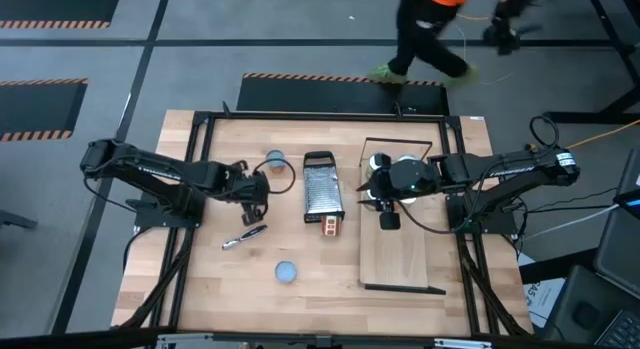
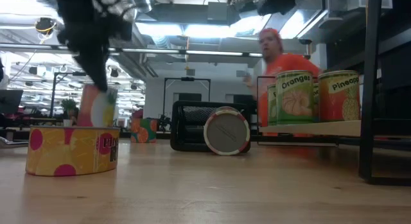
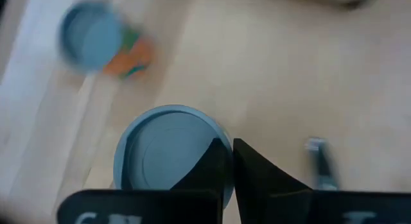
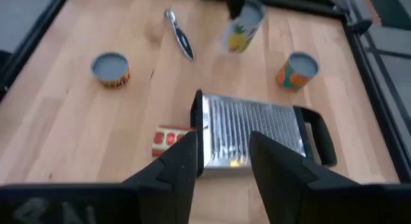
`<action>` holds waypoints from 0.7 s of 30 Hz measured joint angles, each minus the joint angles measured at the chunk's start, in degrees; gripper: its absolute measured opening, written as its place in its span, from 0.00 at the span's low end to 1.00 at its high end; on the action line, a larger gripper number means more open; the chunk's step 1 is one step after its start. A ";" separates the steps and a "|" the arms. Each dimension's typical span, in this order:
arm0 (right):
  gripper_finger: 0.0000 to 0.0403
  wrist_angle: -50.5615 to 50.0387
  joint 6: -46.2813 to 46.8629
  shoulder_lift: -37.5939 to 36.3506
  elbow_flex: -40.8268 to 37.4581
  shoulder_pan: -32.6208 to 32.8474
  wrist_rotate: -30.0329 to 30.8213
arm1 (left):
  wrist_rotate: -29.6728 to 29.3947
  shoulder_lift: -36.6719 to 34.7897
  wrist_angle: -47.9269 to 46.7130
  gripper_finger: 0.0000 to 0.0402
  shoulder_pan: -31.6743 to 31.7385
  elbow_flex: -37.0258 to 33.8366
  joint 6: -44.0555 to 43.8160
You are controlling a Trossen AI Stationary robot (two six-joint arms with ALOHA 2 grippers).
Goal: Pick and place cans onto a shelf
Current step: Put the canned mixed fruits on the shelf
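- The shelf (image 1: pixel 400 254) lies right of centre in the high view. Its long axis runs from the top of the frame to the bottom, and its lower half is bare.
- The grater (image 1: pixel 322 189) lies between the shelf and the left arm, along the straight route across.
- The right gripper (image 4: pixel 223 139) hangs over the upper end of the shelf. Its fingers are partly open and nothing is held between them.
- The left gripper (image 3: pixel 226 153) is left of centre in the high view. Its fingers are pinched almost together on the rim of the held can (image 3: pixel 164 160).
- The held can is off the table, well left of the shelf. It is carried by the arm that is farther from the shelf.
- In the low view the held can's axis is tilted off upright, so levelling is judged necessary before it is set down.
- Four cans (image 2: pixel 294 95) are seen upright on the shelf, at its upper end in the high view.
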 joint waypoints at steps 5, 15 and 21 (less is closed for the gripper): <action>0.36 5.06 -0.44 0.00 0.00 0.00 -2.57 | 7.24 -0.03 2.75 0.02 -4.76 5.79 8.93; 0.36 24.41 -6.00 5.66 0.07 0.04 -16.74 | 23.59 0.08 24.71 0.02 -10.74 8.44 26.50; 0.36 38.23 -5.93 11.58 0.07 0.42 -25.75 | 28.05 0.08 29.64 0.02 -11.21 8.44 30.87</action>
